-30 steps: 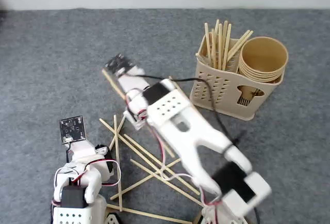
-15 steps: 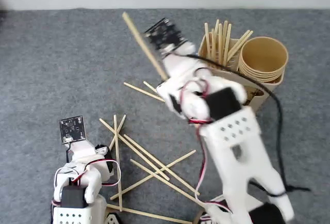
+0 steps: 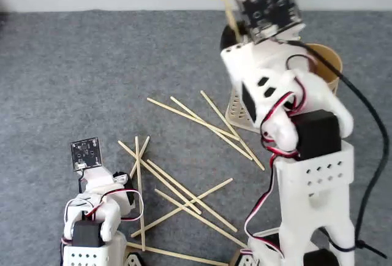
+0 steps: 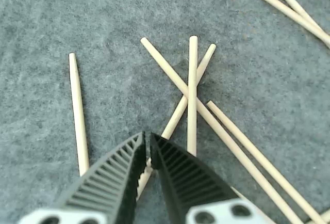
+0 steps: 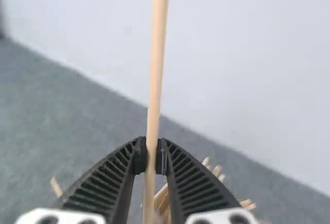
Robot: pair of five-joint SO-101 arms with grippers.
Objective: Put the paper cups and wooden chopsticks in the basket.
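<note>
Gripping one wooden chopstick (image 5: 157,53) between closed-down fingers, its long axis near upright, the right end effector (image 5: 149,157) hangs just above the basket (image 3: 237,111) at upper right of the high view, so the drop looks straight down.

The high view looks steeply down on the counter (image 3: 61,82), arm bases (image 3: 92,247) at its near edge. The left wrist view hangs close over it, facing down past the left tool (image 4: 147,141) at crossed chopsticks (image 4: 192,95) the high view shares. The right wrist view faces along the right tool (image 5: 149,154) and its clamped chopstick (image 5: 157,53) toward the wall (image 5: 258,53).
</note>
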